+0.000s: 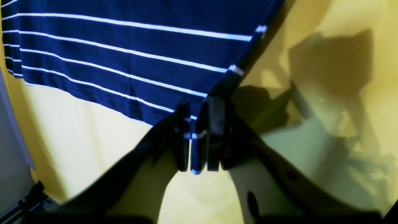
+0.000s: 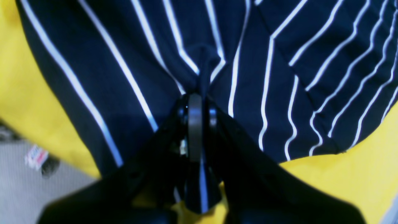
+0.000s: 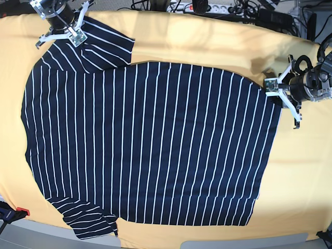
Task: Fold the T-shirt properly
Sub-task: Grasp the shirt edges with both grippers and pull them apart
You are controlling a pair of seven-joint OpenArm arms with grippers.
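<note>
The T-shirt [image 3: 150, 140], dark navy with thin white stripes, is held up by its far edge over the yellow cloth, neck end to the left and hem to the right. My left gripper [image 3: 277, 96] is at the hem's far right corner. In the left wrist view its fingers [image 1: 183, 137] are slightly open around the hem edge of the T-shirt [image 1: 124, 46]. My right gripper [image 3: 61, 35] is at the far left sleeve. The right wrist view shows that gripper [image 2: 196, 99] shut on a pinched ridge of the T-shirt [image 2: 124, 62].
The yellow-orange cloth [image 3: 218, 46] covers the whole table. Cables and a power strip [image 3: 207, 8] run along the back edge. A red clamp [image 3: 18, 211] sits at the front left corner. The grey table edge [image 3: 233, 244] shows at the front.
</note>
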